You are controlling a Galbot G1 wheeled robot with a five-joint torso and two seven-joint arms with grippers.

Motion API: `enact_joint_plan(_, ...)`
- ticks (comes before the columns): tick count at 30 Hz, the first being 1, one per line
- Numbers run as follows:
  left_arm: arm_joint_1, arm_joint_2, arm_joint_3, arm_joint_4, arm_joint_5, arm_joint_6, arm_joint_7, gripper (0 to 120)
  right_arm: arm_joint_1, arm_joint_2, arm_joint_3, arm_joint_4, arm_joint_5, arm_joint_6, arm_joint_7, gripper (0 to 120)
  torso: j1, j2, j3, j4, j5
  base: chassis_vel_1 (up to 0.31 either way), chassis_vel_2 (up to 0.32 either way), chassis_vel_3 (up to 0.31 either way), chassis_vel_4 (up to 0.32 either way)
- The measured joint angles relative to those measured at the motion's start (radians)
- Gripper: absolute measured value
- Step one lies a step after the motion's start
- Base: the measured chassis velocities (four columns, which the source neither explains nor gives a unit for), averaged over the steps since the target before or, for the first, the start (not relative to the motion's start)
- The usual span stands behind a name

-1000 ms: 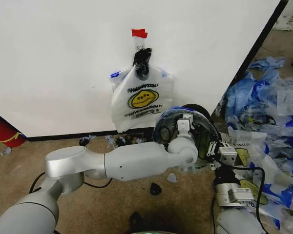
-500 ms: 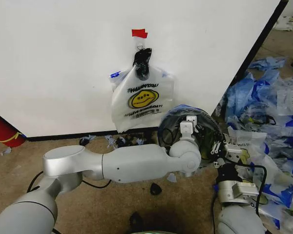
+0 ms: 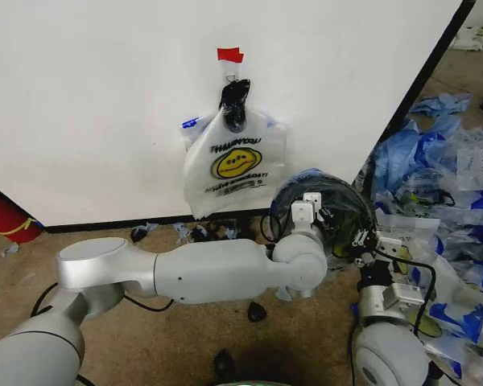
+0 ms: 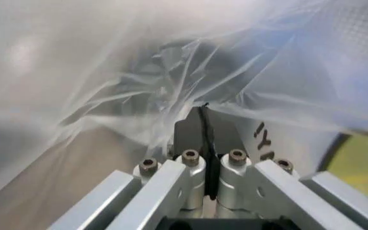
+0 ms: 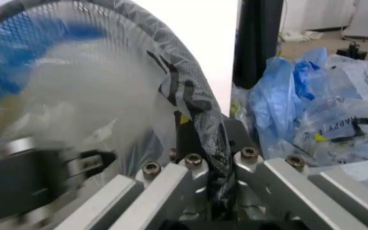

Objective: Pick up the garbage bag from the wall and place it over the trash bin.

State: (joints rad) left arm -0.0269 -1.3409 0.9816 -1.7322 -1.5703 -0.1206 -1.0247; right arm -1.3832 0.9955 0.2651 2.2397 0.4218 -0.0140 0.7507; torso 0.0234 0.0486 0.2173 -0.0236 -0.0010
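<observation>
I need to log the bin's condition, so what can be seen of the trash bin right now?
The trash bin is a small round black wire-mesh basket, held tipped off the floor in front of the wall, below and right of the hanging garbage bag. Thin translucent plastic with blue patches covers its mouth and rim. The right claw is shut on its plastic-wrapped rim; the left claw is shut on the plastic film. A heap of blue-and-white bags lies beside it.

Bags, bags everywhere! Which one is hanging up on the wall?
The white garbage bag with the yellow smiley face: it hangs on the wall under red tape. The blue-and-white bags lie heaped on the floor.
</observation>
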Motion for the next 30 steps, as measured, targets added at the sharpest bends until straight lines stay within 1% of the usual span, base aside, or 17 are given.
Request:
enact_joint_plan(6, -0.001, 0.047, -0.015, -0.055, -0.017, -0.003, 0.023, 0, 0.038, -0.008, 0.018, -0.023, 0.064, -0.006, 0.016, 0, 0.0, 0.0, 0.0, -0.0001, -0.0001, 0.0, 0.0, 0.0, 0.0)
enact_joint_plan(7, -0.001, 0.047, -0.015, -0.055, -0.017, -0.003, 0.023, 0, 0.038, -0.008, 0.018, -0.023, 0.064, -0.006, 0.016, 0, 0.0, 0.0, 0.0, -0.0001, -0.0001, 0.0, 0.0, 0.0, 0.0)
enact_joint_plan(12, 0.022, 0.102, -0.043, -0.116, -0.02, -0.017, 0.074, 0, 0.057, -0.013, 0.028, -0.042, 0.135, -0.012, 0.033, 0, 0.0, 0.0, 0.0, 0.0, -0.0001, 0.0, 0.0, 0.0, 0.0)
enact_joint_plan(15, 0.035, 0.119, -0.061, -0.138, -0.028, -0.029, 0.092, 0, 0.065, -0.012, 0.028, -0.059, 0.154, -0.005, 0.035, 0, 0.0, 0.0, 0.0, 0.0, -0.0001, 0.0, 0.0, 0.0, 0.0)
enact_joint_plan(18, 0.054, 0.149, -0.098, -0.175, -0.05, -0.035, 0.103, 0, 0.076, -0.001, 0.019, -0.077, 0.202, -0.006, 0.054, 0, 0.0, 0.0, 0.0, -0.0001, -0.0001, 0.0, 0.0, 0.0, 0.0)
enact_joint_plan(21, 0.066, 0.184, -0.132, -0.21, -0.071, -0.038, 0.117, 0, 0.084, 0.007, 0.015, -0.106, 0.215, -0.005, 0.06, 0, 0.0, 0.0, 0.0, 0.0, -0.0002, 0.0, 0.0, 0.0, 0.0)
enact_joint_plan(22, 0.066, 0.184, -0.132, -0.21, -0.071, -0.038, 0.117, 0, 0.084, 0.007, 0.015, -0.106, 0.215, -0.005, 0.06, 0, 0.0, 0.0, 0.0, 0.0, -0.0002, 0.0, 0.0, 0.0, 0.0)
enact_joint_plan(25, 0.073, 0.224, -0.175, -0.233, -0.094, -0.046, 0.142, 0, 0.086, 0.011, 0.021, -0.121, 0.235, -0.002, 0.062, 0, 0.0, 0.0, 0.0, -0.0002, -0.0002, 0.0, 0.0, 0.0, 0.0)
enact_joint_plan(26, 0.078, 0.239, -0.197, -0.24, -0.103, -0.048, 0.154, 0, 0.085, 0.011, 0.026, -0.121, 0.252, 0.0, 0.061, 0, 0.0, 0.0, 0.0, -0.0003, -0.0002, 0.0, 0.0, 0.0, 0.0)
enact_joint_plan(28, 0.096, 0.278, -0.257, -0.25, -0.118, -0.052, 0.188, 0, 0.08, 0.008, 0.04, -0.108, 0.333, 0.003, 0.058, 0, 0.0, 0.0, 0.0, -0.0002, -0.0002, 0.0, 0.0, 0.0, 0.0)
enact_joint_plan(29, 0.108, 0.295, -0.284, -0.252, -0.122, -0.054, 0.206, 0, 0.075, 0.005, 0.048, -0.091, 0.402, 0.003, 0.048, 0, 0.0, 0.0, 0.0, -0.0001, -0.0003, 0.0, 0.0, 0.0, 0.0)
enact_joint_plan(30, 0.108, 0.295, -0.284, -0.252, -0.122, -0.054, 0.206, 0, 0.075, 0.005, 0.048, -0.091, 0.402, 0.003, 0.048, 0, 0.0, 0.0, 0.0, -0.0001, -0.0003, 0.0, 0.0, 0.0, 0.0)
